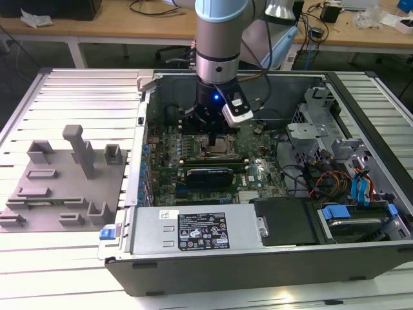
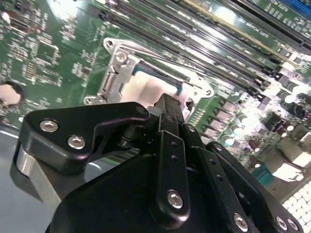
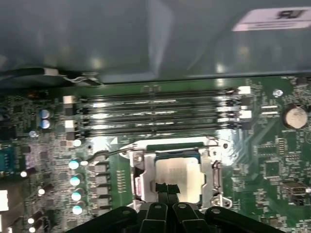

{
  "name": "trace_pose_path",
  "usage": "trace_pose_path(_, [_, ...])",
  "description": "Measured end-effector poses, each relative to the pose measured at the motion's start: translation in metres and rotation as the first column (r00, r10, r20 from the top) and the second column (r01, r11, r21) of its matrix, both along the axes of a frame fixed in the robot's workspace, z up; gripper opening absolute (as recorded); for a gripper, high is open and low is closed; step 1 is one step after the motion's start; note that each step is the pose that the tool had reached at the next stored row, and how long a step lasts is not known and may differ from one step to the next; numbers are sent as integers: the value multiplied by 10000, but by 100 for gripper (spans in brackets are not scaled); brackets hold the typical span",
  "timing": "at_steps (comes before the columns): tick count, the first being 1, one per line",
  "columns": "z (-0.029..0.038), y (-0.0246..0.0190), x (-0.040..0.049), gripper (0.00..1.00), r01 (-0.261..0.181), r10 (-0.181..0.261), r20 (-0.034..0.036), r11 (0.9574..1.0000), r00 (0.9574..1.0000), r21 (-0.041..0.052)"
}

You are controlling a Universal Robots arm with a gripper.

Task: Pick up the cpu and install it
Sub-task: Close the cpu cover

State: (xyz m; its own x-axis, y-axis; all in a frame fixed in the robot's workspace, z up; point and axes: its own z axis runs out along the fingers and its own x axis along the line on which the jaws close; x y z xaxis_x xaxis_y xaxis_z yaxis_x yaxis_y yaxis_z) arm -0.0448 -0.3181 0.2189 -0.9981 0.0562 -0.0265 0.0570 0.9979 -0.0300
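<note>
One cpu (image 3: 179, 171) lies flat in the socket frame (image 3: 213, 171); the tool (image 3: 165, 187), closed and empty, rests at its edge. Press vertically, gently.

Nothing printed is coming through clearly enough to read. In the exterior view a dark label (image 1: 201, 230) with pale markings is sitting on the grey power supply cover (image 1: 148, 232). A small white sticker (image 1: 169, 216) is lying just beside the label, toward the exterior view's left. In the first wrist view a white tag (image 3: 272, 19) with dark strokes is showing on the grey case wall (image 3: 146, 39). Tiny white printing is running across the green circuit board (image 3: 272, 160), too small to make out.
</note>
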Motion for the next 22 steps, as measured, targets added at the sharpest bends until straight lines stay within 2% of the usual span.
trace_pose_path(5, [-46,0,-71,11,-185,185,0,9998,9998,-1])
trace_pose_path(13, [-92,0,-126,11,-293,293,0,9996,9996,0])
trace_pose_path(22, [-127,-1,-129,11,-298,298,-2,9996,9996,-5])
